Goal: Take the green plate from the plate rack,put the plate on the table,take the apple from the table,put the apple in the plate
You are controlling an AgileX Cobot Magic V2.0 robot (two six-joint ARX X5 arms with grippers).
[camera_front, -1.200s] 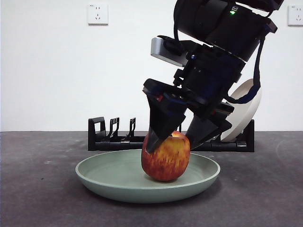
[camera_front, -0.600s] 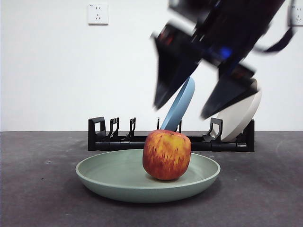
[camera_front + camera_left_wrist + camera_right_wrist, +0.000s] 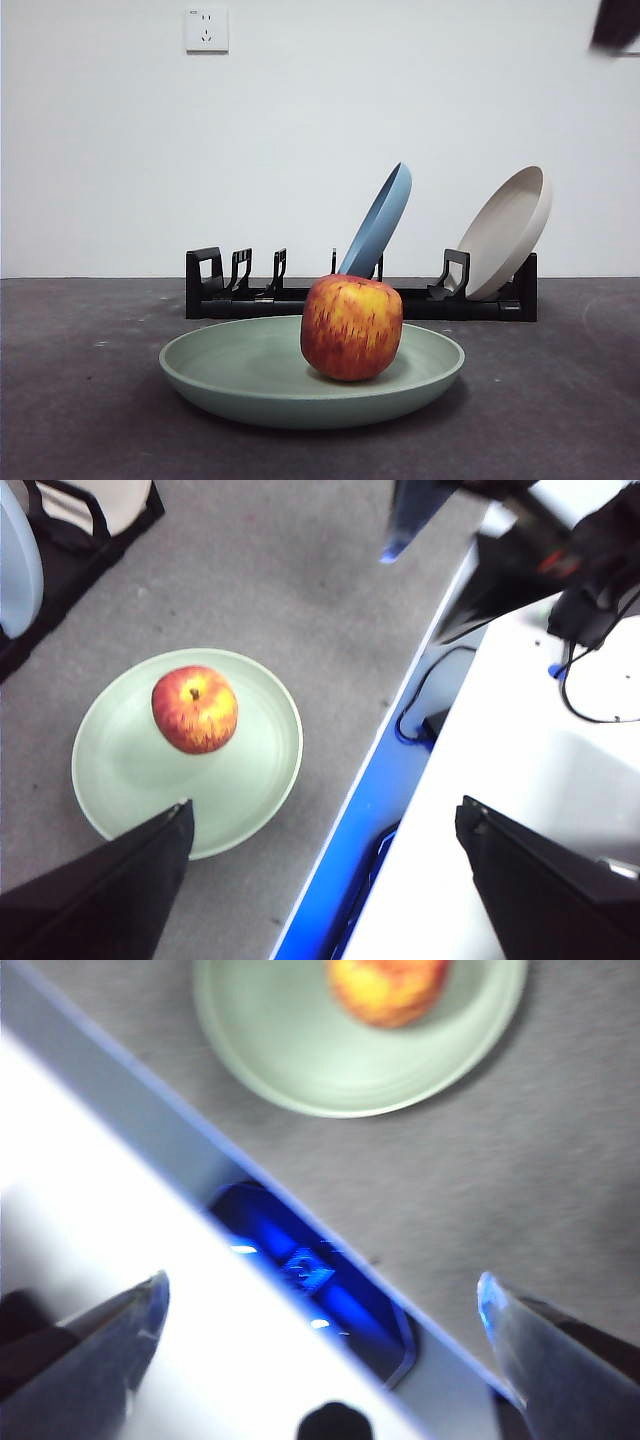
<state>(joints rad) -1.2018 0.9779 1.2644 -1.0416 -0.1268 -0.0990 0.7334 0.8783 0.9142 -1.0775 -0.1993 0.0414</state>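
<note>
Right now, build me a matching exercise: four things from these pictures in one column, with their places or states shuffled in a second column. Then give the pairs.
Things:
1. apple
2. green plate
3. blue plate
4. cream plate

Places:
A. leaning at one end of the plate rack
B. flat on the table
C. leaning near the rack's middle
D. sitting in the green plate

Pairs: 1-D, 2-B, 3-C, 4-A

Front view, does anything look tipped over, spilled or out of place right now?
Nothing stands out. The apple sits upright in the green plate, which lies flat on the table. The blue plate and the cream plate lean in the plate rack as racked plates would.
</note>
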